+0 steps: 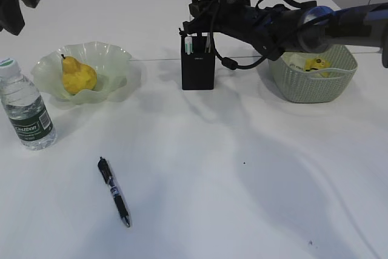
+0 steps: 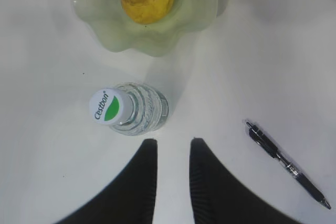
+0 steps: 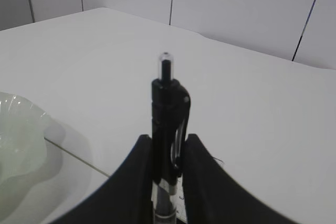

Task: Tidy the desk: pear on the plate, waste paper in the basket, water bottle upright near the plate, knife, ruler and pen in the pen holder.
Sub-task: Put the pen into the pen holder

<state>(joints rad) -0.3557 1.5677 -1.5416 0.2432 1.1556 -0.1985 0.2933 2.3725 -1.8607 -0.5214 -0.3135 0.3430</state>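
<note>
Pen [image 1: 114,191] lies flat on the near counter [image 1: 242,198], light, stiff and slick, likely best pinched mid-barrel. Farther back, the left claw [image 2: 173,148] hangs slightly parted and empty above the upright water bottle [image 2: 128,108]. Beyond, the right claw [image 3: 168,145] pinches the knife [image 3: 168,108] above the pen holder [image 1: 197,68].

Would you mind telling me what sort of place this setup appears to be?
Probably a lab's staged desk: a bare white desk against blank wall panels, with a pen holder, basket and a loose pen.
</note>
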